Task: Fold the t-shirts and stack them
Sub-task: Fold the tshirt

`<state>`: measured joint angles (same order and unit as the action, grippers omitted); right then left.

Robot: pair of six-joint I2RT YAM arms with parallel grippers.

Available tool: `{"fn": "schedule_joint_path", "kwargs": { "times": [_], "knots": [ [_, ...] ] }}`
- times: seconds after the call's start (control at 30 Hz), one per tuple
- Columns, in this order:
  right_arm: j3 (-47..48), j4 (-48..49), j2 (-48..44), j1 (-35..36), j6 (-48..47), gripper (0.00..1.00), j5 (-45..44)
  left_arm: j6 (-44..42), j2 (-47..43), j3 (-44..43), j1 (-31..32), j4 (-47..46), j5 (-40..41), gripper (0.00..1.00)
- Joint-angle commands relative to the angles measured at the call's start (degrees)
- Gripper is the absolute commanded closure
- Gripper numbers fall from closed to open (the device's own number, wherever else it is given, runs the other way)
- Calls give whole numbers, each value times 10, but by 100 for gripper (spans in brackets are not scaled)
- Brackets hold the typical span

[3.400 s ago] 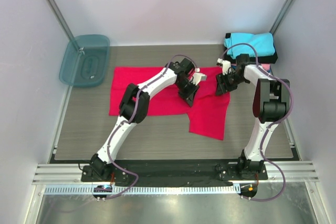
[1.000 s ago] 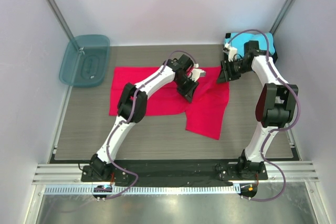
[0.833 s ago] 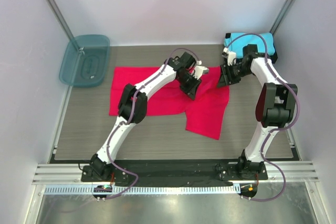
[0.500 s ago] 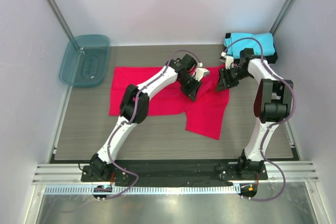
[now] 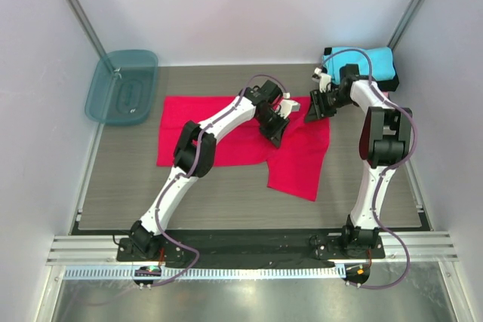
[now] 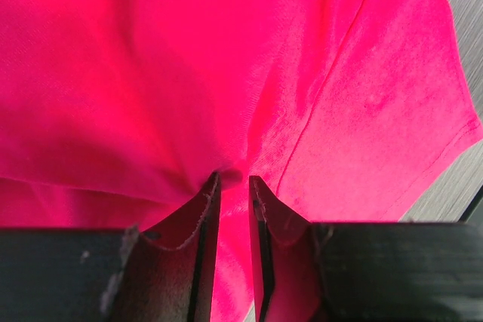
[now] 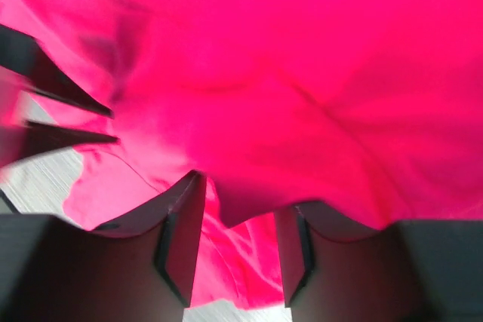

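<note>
Red shirt (image 5: 170, 137) lies spread on the worktop (image 5: 226, 194), not folded yet. The left gripper (image 6: 230, 179) doesn't pinch it; I cannot tell if the right gripper (image 7: 240, 194) does. A cyan shirt (image 5: 370, 62) sits folded nearby.

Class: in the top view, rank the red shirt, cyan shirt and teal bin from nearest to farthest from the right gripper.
From the right gripper:
1. The red shirt, right under it, touching.
2. The cyan shirt, close by in the back right corner.
3. The bin, far across at the back left.

Teal plastic bin (image 5: 122, 87) rests at the table's (image 5: 121, 194) far-left corner.
</note>
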<state>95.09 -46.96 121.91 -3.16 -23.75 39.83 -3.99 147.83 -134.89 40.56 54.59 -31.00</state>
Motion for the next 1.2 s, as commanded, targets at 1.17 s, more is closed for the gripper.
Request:
{"fn": "schedule_joint_path", "kwargs": {
  "times": [1.17],
  "knots": [
    [101, 131, -22, 39, 118, 57, 17, -6, -180, 81, -50, -11, 91, 66]
  ]
}}
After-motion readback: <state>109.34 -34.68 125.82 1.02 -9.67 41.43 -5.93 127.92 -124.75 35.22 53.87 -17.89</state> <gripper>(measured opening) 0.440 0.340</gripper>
